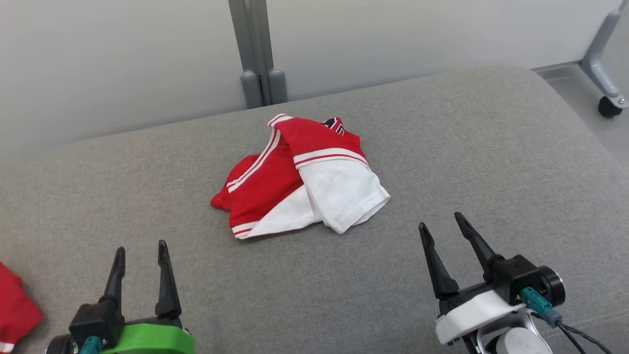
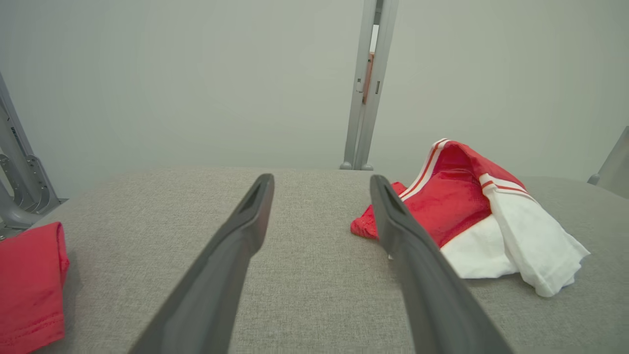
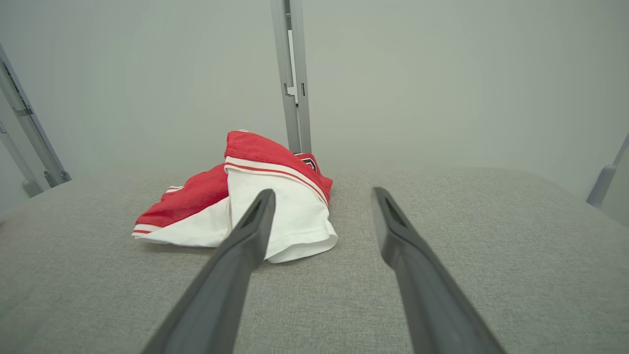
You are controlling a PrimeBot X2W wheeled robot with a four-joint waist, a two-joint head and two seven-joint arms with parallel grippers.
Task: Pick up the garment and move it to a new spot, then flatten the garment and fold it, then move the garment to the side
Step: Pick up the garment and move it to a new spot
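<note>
Crumpled garment is left mid-surface on the grey cushion; left gripper and right gripper, jaws apart and empty, are held near, presumably for pickup.

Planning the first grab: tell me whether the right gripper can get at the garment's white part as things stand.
Probably yes. The right gripper is open, and only bare grey cushion lies between it and the white part of the garment.

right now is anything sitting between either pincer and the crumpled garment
Nothing visible does: only bare grey cushion lies between the garment and the left pincer and right pincer, both open. A red cloth lies far left.
</note>
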